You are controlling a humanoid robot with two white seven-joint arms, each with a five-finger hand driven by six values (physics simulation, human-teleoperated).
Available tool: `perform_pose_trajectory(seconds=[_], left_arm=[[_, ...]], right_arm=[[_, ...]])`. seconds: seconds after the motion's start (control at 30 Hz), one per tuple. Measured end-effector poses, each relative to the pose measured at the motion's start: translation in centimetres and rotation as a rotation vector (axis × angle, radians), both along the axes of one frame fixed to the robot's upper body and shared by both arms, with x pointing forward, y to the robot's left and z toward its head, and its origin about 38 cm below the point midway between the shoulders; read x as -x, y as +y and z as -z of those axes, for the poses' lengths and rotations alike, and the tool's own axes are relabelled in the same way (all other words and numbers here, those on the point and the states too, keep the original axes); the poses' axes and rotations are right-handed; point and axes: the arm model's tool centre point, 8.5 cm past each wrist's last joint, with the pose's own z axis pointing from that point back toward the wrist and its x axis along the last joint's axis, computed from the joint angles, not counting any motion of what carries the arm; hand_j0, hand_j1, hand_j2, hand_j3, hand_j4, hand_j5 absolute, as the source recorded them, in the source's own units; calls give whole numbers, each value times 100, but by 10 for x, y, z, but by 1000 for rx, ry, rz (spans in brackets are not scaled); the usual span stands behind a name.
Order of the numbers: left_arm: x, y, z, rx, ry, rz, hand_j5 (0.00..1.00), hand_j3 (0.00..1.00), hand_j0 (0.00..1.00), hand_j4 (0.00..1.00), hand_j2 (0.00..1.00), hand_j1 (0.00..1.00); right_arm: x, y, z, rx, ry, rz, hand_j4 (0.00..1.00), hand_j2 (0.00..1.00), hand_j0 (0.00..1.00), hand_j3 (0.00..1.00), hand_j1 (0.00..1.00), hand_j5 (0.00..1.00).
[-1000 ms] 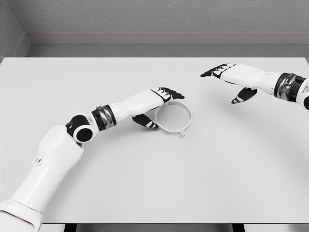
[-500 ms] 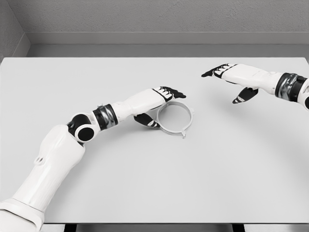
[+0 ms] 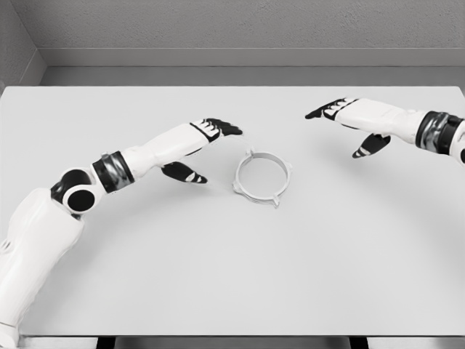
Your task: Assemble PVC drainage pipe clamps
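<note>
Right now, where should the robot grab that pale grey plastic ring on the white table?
Probably the thin band of the pale grey plastic ring clamp on its left edge, pinched from above. It lies flat on the white table, hollow in the middle, with small tabs sticking out, so the plain rim between tabs looks easiest. The open left hand is closest.

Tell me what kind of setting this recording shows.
Most likely a simulated test bench rather than a real workshop: a plain white table against bare grey walls, carrying only a white ring-shaped pipe clamp. The left hand and right hand both hover open above it.
</note>
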Motion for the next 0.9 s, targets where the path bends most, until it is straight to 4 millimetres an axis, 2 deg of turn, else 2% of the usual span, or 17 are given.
perform_pose_trajectory(seconds=[0.07, 0.13, 0.2, 0.23, 0.3, 0.4, 0.5, 0.6, 0.73, 0.9], left_arm=[[2, 35, -15, 19, 2, -30, 100, 100, 100, 100, 100, 100], [2, 58, -24, 25, 4, -57, 100, 100, 100, 100, 100, 100], [-2, 71, -27, 21, 11, -83, 100, 100, 100, 100, 100, 100], [-4, 70, -23, 14, 16, -89, 100, 100, 100, 100, 100, 100], [-15, 58, -19, -9, 7, -92, 100, 100, 100, 100, 100, 100], [-31, 24, -9, -42, -3, -81, 100, 100, 100, 100, 100, 100], [-31, -10, 7, -50, 12, -51, 100, 100, 100, 100, 100, 100], [-29, -40, 14, -47, 12, -18, 100, 100, 100, 100, 100, 100], [-29, -63, 16, -37, 12, 4, 100, 100, 100, 100, 100, 100], [-28, -74, 19, -45, 13, 13, 100, 100, 100, 100, 100, 100]], right_arm=[[2, -4, 3, 10, 8, 4, 100, 100, 100, 100, 100, 100], [5, -7, 1, 24, 4, 0, 100, 100, 100, 100, 100, 100], [10, -10, 3, 37, 9, -3, 100, 100, 100, 100, 100, 100], [11, -11, 1, 42, 4, -5, 100, 100, 100, 100, 100, 100], [12, -11, -1, 48, -1, -8, 100, 100, 100, 100, 100, 100], [13, -15, -4, 58, -5, -7, 100, 100, 100, 100, 100, 100], [15, -21, -6, 74, -8, -2, 100, 100, 100, 100, 100, 100], [16, -23, -5, 91, -2, -5, 100, 100, 100, 100, 100, 100], [17, -24, -4, 100, 3, -7, 100, 100, 100, 100, 100, 100], [18, -26, -3, 105, 7, -6, 100, 100, 100, 100, 100, 100]])
